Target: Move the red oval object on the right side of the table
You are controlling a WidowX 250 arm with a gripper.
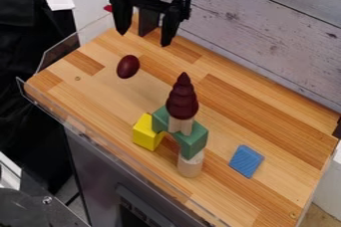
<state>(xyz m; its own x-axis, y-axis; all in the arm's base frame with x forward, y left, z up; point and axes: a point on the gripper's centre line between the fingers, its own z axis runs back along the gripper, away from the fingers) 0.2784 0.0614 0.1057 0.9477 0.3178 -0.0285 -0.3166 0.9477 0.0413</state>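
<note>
While the red oval [128, 66] lies alone on the left part of the bench [266, 116], the step in hand is judged to be the approach for the grasp. Gripper [144, 39] hangs above the far left part of the bench, near the oval in the camera view; fingers spread, tips pointing down, nothing between them. Exact height over the wood: cannot tell.

Oval lies on its side, well apart from the stack: green arch [193, 144] above a pale cylinder [190, 165], ringed dark red cone [182, 99] on top, yellow block [146, 132] beside the arch. Blue block [246, 161] flat on the right part.

Status, judged: transport not begun, goal unmet. Next move: centre the spread fingers over the oval, lower so that they straddle its narrower width, close, check the hold, lift. Then carry toward the right side, taken here as the right of the view.

Risks: rounded surface may roll or squirt out if the closing is off-centre. The stack stands between start and goal and looks easy to topple; lift high or route behind it. Set down gently, clear of the blue block, and release low to limit rolling.
</note>
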